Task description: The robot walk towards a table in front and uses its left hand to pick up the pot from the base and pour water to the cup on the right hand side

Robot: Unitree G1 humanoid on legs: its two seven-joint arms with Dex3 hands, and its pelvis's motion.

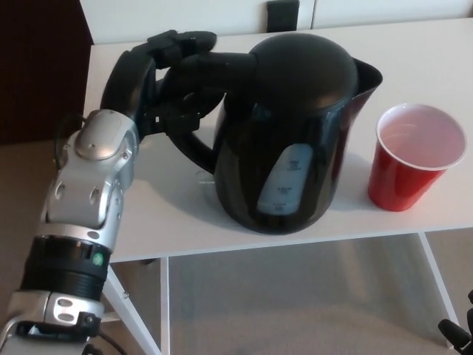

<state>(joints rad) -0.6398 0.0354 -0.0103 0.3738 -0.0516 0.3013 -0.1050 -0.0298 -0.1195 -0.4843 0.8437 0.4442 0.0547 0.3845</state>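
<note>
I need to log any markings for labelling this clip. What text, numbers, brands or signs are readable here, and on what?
None is readable.
Kettle, water-level window: small printed marks, too blurred to read.
Red cup: no text visible.
Left hand and forearm: no legible label.

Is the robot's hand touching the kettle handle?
Touching. The head view shows the left hand wrapped around the kettle's handle, fingers over its top, with no gap showing.
</note>
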